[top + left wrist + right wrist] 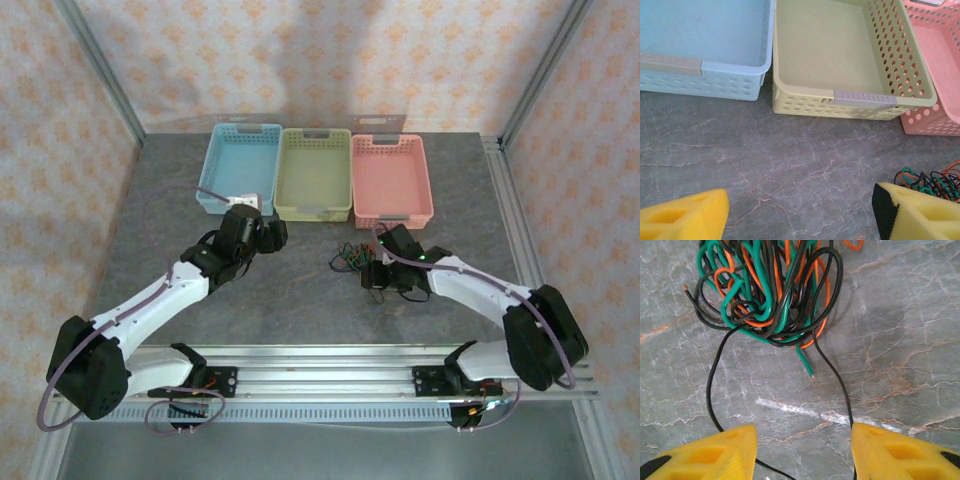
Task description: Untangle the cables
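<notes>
The cables (pixel 767 295) are a knotted bundle of thin green, orange and black wires lying on the grey marble table (pixel 300 295), in front of the pink basket. In the top view the bundle (pixel 348 257) lies just left of my right gripper (pixel 369 272). My right gripper (pixel 802 450) is open, low over the table, just short of the knot. A long black wire (pixel 712 385) loops out of the knot, passes under the left fingertip (pixel 715 452) and runs along the right one. My left gripper (pixel 800 215) is open over bare table, with the cables (pixel 930 181) off to its right.
Three baskets stand side by side at the back: blue (pixel 240 129), yellow-green (pixel 316 134) and pink (pixel 390 140). In the left wrist view the yellow-green basket (pixel 860 97) is close ahead. The cables lie between the two grippers.
</notes>
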You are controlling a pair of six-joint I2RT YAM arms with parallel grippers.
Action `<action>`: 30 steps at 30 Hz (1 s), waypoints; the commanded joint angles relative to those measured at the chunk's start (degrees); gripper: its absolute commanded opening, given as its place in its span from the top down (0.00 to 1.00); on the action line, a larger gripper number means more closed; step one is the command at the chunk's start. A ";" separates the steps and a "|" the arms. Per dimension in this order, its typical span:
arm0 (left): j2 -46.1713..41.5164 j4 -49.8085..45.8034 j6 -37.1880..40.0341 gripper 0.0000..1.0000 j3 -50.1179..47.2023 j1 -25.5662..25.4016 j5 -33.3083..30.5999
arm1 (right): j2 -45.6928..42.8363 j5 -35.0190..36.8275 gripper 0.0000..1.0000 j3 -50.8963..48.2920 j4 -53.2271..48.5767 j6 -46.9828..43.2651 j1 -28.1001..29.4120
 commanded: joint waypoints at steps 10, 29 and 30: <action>-1.12 -0.22 0.30 0.23 1.32 -0.34 -2.13 | 5.24 -5.64 0.58 5.04 1.70 -1.88 3.50; -1.52 0.15 0.46 0.23 1.08 -0.43 -1.63 | 15.68 -6.74 1.00 17.88 6.55 1.70 9.69; -1.60 0.36 0.49 0.24 1.02 -0.53 -1.52 | 16.61 -7.56 1.00 19.54 7.89 2.38 10.51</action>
